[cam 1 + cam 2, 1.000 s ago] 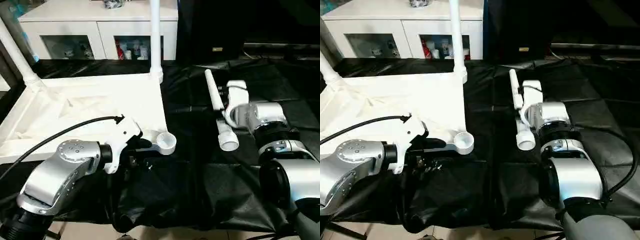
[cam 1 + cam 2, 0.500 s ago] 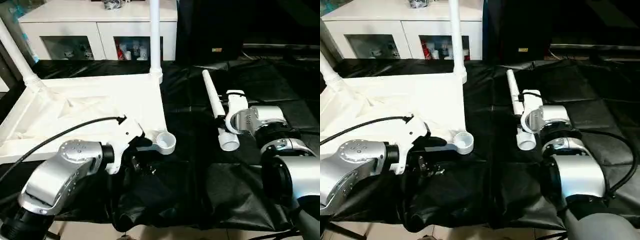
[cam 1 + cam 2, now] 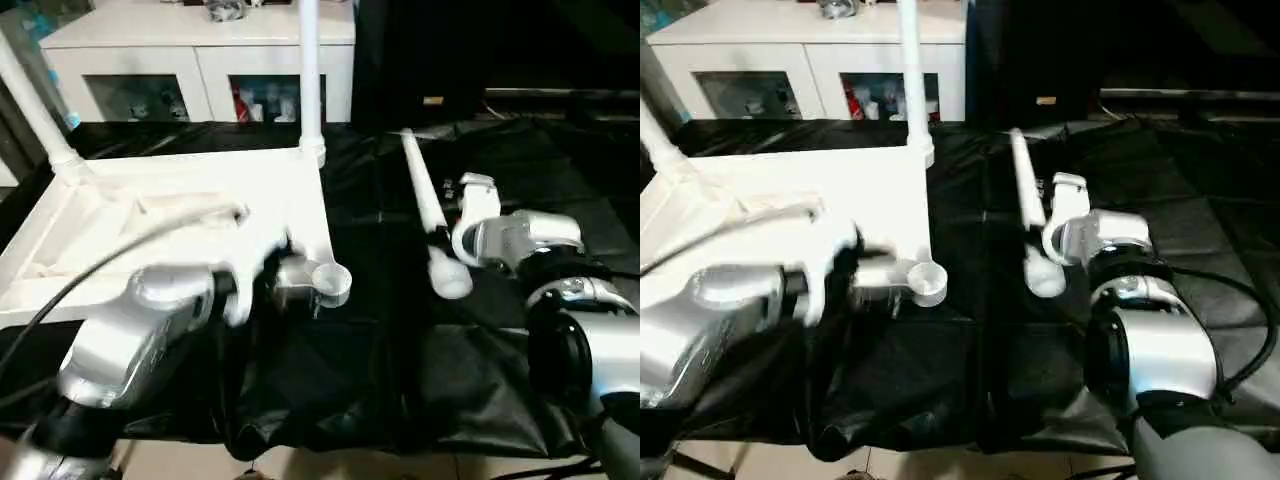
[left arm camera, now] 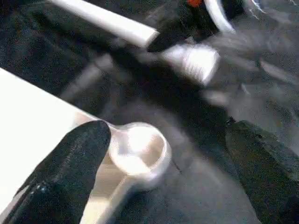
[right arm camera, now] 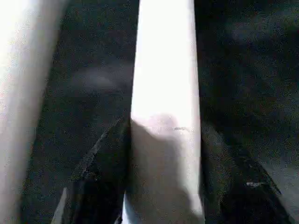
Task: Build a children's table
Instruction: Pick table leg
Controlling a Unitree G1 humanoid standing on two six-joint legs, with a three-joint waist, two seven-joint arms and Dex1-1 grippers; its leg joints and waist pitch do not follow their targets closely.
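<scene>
The right gripper [image 5: 163, 196] pinches the loose leg [image 3: 425, 205], its two black fingers [image 5: 100, 177] pressed against either side of the smooth white tube. That leg is a long tapered plastic tube, its thin end pointing away from the robot and its wider, flared end [image 3: 450, 277] nearest the robot; its long axis runs roughly front to back, leaning a little leftward at the far end, over the crinkled black sheet [image 3: 420, 380] that covers the bench.

The left gripper [image 4: 163, 158] is spread wide, one rounded black finger [image 4: 70, 163] over the edge of the tabletop [image 3: 190, 210], the other well off to the side above the sheet. Between them sits the near corner socket [image 4: 138, 151], a shallow round white cup (nothing in it).

The tabletop lies underside up on the robot's left, white plastic with raised ribs and a rim. Two legs already stand in its far sockets: one upright at the far right corner [image 3: 309, 75], one at the far left corner [image 3: 35, 110], leaning in the picture.

Behind stands a white cabinet [image 3: 200, 50] with glass fronts, small colourful things blurred inside.
</scene>
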